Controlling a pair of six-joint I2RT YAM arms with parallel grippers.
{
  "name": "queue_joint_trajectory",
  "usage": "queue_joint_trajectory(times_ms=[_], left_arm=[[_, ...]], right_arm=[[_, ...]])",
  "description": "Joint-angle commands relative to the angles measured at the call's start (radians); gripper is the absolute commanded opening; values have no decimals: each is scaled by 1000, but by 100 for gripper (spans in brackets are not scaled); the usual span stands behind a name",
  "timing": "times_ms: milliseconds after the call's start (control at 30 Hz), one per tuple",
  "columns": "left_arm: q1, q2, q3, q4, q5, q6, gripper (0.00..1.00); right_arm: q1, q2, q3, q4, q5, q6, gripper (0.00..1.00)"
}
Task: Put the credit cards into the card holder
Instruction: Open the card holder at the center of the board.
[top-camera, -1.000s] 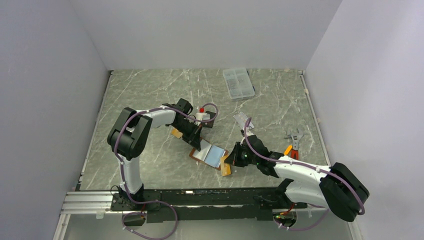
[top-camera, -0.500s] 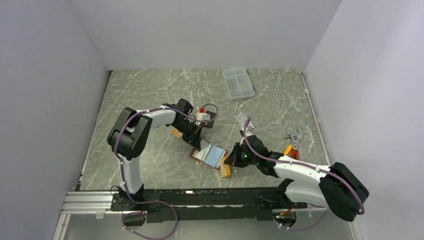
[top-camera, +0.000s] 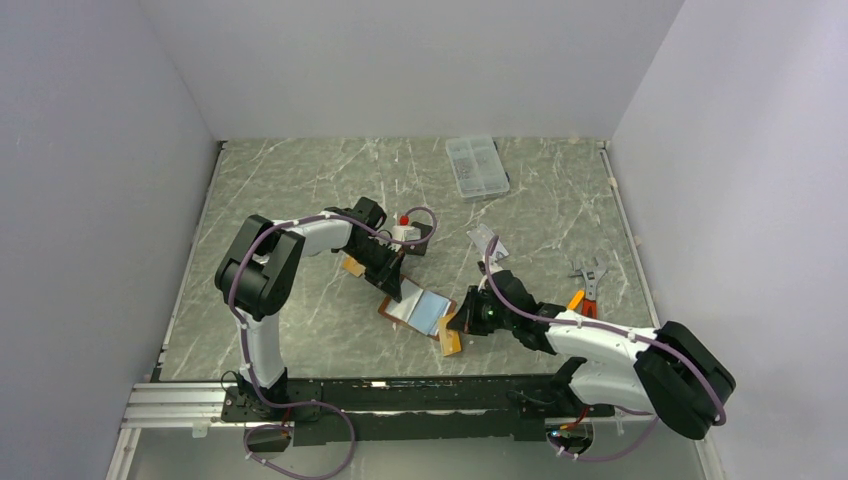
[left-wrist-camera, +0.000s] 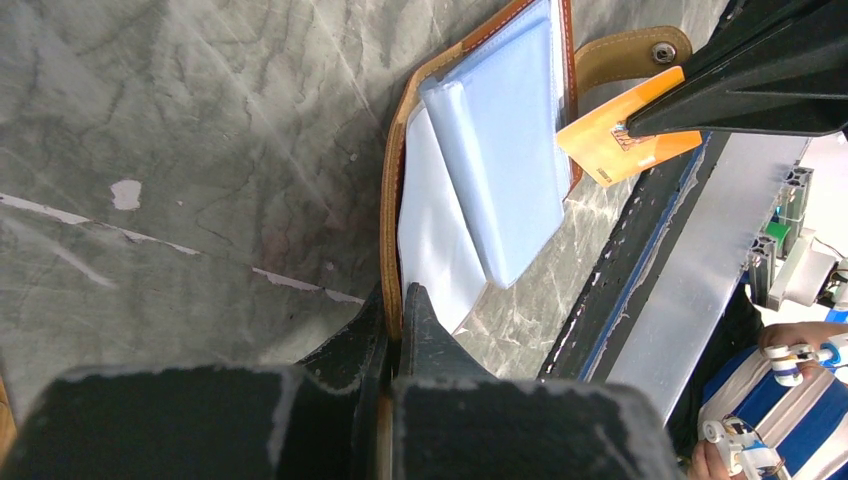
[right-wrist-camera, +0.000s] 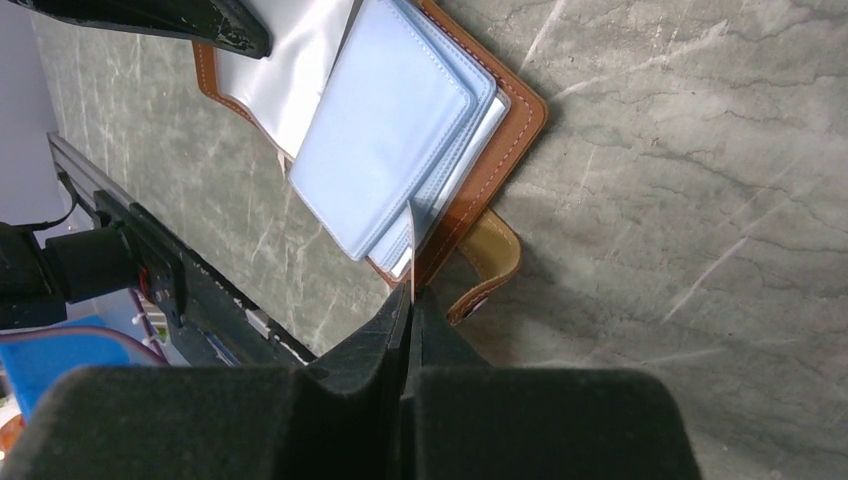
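One card holder (top-camera: 418, 310) lies open on the table (top-camera: 300, 180) between two sets of jaws. Three cards show: one orange card (left-wrist-camera: 610, 145) in the right jaws, one tan card (top-camera: 352, 266) beside the left jaws, one pale card (top-camera: 483, 240) beyond the right jaws. Farther off: one clear box (top-camera: 477, 166), one wrench (top-camera: 590, 271).

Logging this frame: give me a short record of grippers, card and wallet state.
left gripper: shut on edge of brown leather folding card holder, lying open
right gripper: shut on orange-tan flat credit card
card position: leading edge at holder's pale blue-grey pockets; insertion not confirmed
loose: silver-grey card on marble table
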Motion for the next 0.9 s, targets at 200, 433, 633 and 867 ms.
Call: queue_joint_trajectory(times_ms=[200,433,633,867], left_arm=[[-11,-21,22,-19,-9,32,0],[-11,-21,20,-16,-9,34,0],[-11,-27,16,-16,-16,35,0],[-13,-33,16,-14,-16,33,0]], right_arm=[[-4,65,41,62,-10,-26,0],[-3,33,43,54,4,-27,0],[-5,-5,52,15,12,-35,0],[-6,-13,84,-20,13,-56,0]])
